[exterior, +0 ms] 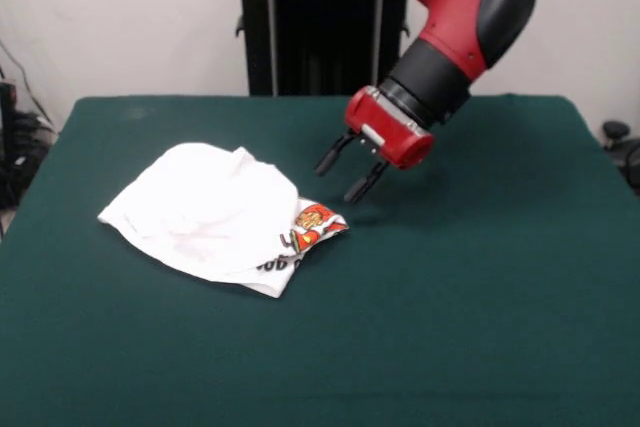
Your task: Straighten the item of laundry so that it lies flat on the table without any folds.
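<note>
The item of laundry [222, 217] lies left of the middle of the frame, on the table [480, 287]. It is not flat. Most of what shows is plain white cloth, rounded and puffed, with soft creases over it. The print shows only as a small strip at the right lower edge of the heap: an orange and red figure and some black letters below it. I judge from this that the cloth is folded over itself, so the printed side is mostly hidden.

The gripper [350, 173] hangs in the upper middle of the frame, just above and to the right of the printed corner. Its two dark fingers [365, 183] are spread apart and hold nothing; they do not touch the cloth.

So the task looks early or about half done. The fold must be opened and the creases pulled out.
</note>
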`<control>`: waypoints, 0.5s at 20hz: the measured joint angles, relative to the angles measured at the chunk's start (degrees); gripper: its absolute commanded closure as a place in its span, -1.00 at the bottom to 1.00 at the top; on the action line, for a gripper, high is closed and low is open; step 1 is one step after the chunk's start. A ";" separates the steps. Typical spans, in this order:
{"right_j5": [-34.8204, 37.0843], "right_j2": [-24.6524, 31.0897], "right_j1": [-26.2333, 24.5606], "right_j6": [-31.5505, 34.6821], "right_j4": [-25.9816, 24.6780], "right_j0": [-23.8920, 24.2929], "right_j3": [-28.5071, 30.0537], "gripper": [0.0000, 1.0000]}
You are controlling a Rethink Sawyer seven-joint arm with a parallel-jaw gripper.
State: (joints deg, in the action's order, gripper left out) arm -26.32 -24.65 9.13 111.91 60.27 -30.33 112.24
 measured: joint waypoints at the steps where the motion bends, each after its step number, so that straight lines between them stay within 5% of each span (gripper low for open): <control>1: -0.61 0.00 -0.42 0.00 0.43 0.01 0.02 -1.00; 10: -7.54 0.01 -3.40 0.54 0.92 1.07 0.09 -1.00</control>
State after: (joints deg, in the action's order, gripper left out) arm -33.86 -24.64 5.74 112.45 61.19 -29.26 112.33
